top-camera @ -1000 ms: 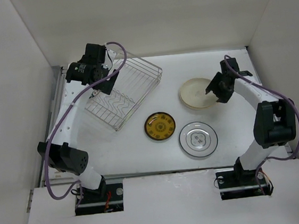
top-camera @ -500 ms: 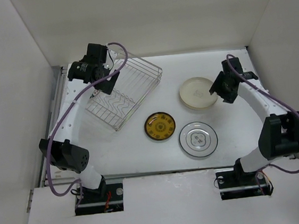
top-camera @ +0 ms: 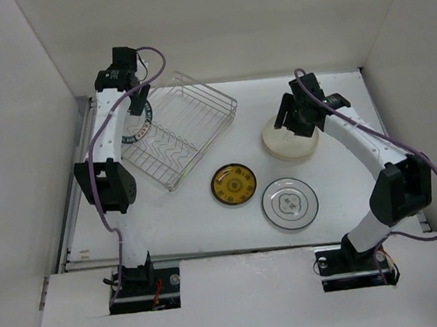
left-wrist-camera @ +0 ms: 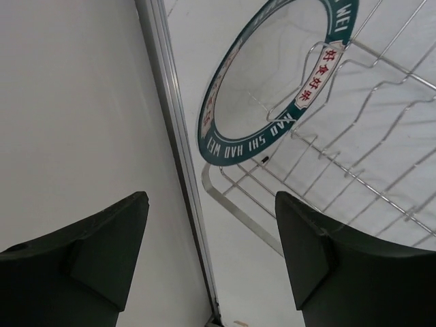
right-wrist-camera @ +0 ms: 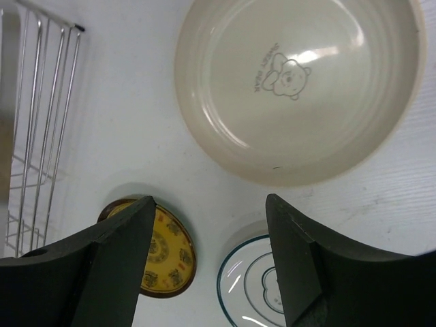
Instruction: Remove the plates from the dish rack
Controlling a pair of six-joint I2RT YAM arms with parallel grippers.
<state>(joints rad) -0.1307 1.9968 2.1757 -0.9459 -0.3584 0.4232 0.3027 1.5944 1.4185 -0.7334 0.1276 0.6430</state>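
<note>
Reading HAO SHI HAO, plate [left-wrist-camera: 262, 78] (teal-rimmed)

The left arm [top-camera: 101, 148] reaches far forward along its own side, the left gripper [top-camera: 135, 102] tipped downward with jaws apart and empty. The right arm [top-camera: 361, 141] bends inward, the right gripper [top-camera: 292, 117] facing down, jaws likewise parted, holding nothing.

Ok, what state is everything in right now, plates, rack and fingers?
Dish rack: holds one plate.
Teal-banded plate: standing in it.
Cream plate: flat on table.
Yellow plate: flat on table.
White plate: flat on table.
Left fingers: open, empty.
Right fingers: open, empty.
</note>
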